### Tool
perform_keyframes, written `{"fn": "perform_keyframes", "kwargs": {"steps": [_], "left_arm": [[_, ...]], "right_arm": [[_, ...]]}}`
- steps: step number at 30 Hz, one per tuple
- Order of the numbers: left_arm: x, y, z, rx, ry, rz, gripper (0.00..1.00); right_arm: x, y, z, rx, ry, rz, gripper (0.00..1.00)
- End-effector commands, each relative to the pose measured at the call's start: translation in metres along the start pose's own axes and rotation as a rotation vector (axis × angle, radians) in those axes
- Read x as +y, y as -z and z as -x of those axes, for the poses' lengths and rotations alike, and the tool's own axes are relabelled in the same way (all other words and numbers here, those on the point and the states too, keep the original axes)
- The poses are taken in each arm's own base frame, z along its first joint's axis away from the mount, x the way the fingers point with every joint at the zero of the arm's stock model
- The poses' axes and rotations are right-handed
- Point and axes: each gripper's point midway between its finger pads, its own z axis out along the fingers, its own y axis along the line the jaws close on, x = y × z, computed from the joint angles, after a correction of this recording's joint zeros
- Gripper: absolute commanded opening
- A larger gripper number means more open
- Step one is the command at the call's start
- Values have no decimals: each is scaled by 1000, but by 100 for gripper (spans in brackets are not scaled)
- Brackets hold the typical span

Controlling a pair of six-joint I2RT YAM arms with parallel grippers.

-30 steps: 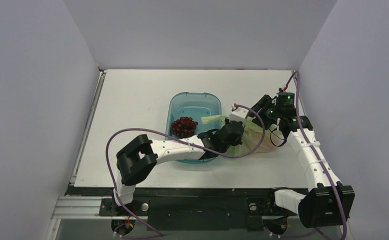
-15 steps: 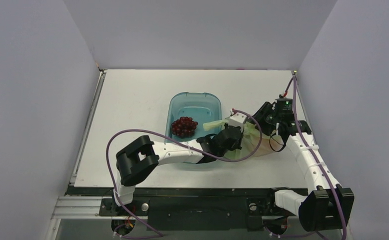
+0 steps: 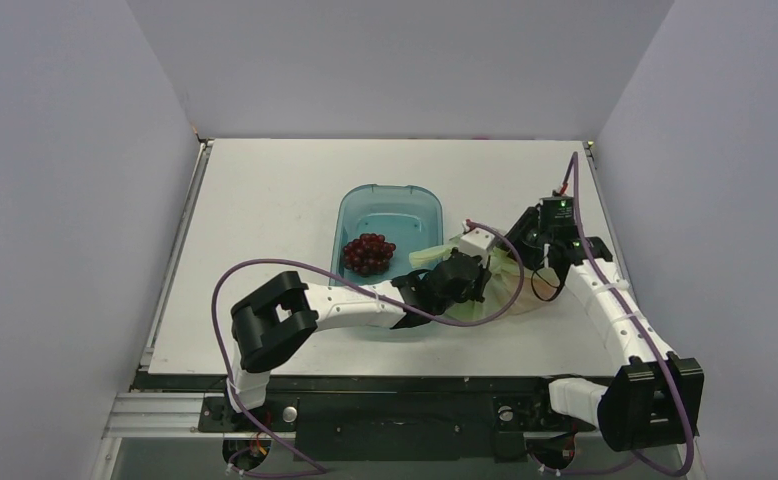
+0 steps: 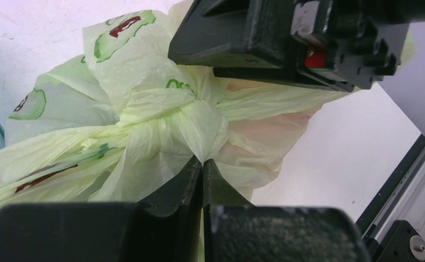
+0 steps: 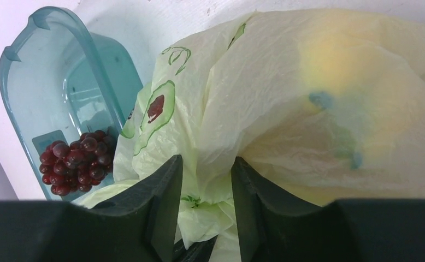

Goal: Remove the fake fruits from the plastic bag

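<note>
- Presently, the thin, crinkly, translucent pale-green plastic bag (image 4: pixel 155 103) lies on the white counter (image 3: pixel 265 220), just beside the right side of the clear teal-blue oval plastic tray (image 3: pixel 395 212). A pale strip of the bag reaches across the tray's right rim.
- Bag condition: the mouth is gathered into a knot. Green avocado-style prints with red-brown centres show on the film.
- The small glossy fake fruits (image 5: pixel 330 60) are inside the bag. They show only as a yellow-orange mass with a few blue-green spots behind the film, and single pieces cannot be told apart.
- Left tool (image 4: pixel 202 162): its fingers are pressed fully together, with a fold of the bag's knot pinched at their tips. This arm reaches across the near part of the tray.
- Right tool (image 5: pixel 206 161): its fingers stand partly apart, with a bunched fold of the bag filling the gap between them. Whether they press on the fold cannot be determined. This tool sits on the far right side of the bag, opposite the left tool.
- A dark maroon plastic grape bunch (image 3: pixel 368 252) rests inside the tray against its left wall, apart from the bag.
</note>
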Motion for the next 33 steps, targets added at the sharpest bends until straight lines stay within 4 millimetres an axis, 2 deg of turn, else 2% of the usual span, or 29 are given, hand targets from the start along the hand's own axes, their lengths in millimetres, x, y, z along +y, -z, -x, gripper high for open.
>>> {"fn": "perform_keyframes", "kwargs": {"steps": [1,3,4,5,8,11,12,16,21,24,27,29,31,32,33], "left_arm": [[-16,10,39,-91,22,-87,0],[-14,12,37,-86,25,-104,0],[-14,12,36,-82,26,-113,0],[-13,13,34,-75,25,-110,0],[5,16,33,-69,60,-45,0],[16,26,26,-38,59,-29,0],[17,29,25,-29,59,-31,0],[19,43,7,14,79,-53,0],[16,61,0,39,112,-92,0],[18,68,3,38,129,-84,0],[15,68,9,47,134,-84,0],[9,67,15,58,127,-97,6],[3,68,23,57,121,-111,19],[1,68,28,48,125,-115,31],[-1,70,34,33,129,-122,34]], "right_arm": [[10,-6,6,-36,14,36,30],[20,-8,7,-22,26,80,15],[22,-10,7,-21,17,91,2],[27,-11,11,-33,-5,102,0],[31,-8,31,-108,-41,91,0],[25,5,65,-241,-79,12,0],[15,9,76,-300,-94,-48,0],[3,26,116,-470,-133,-163,0],[-19,18,147,-516,-138,-287,0],[-16,26,167,-541,-54,-312,0],[0,30,170,-506,25,-268,0],[12,34,164,-474,60,-223,0],[25,40,153,-449,110,-167,0],[28,45,149,-446,144,-149,0],[34,47,142,-427,172,-127,0]]}}
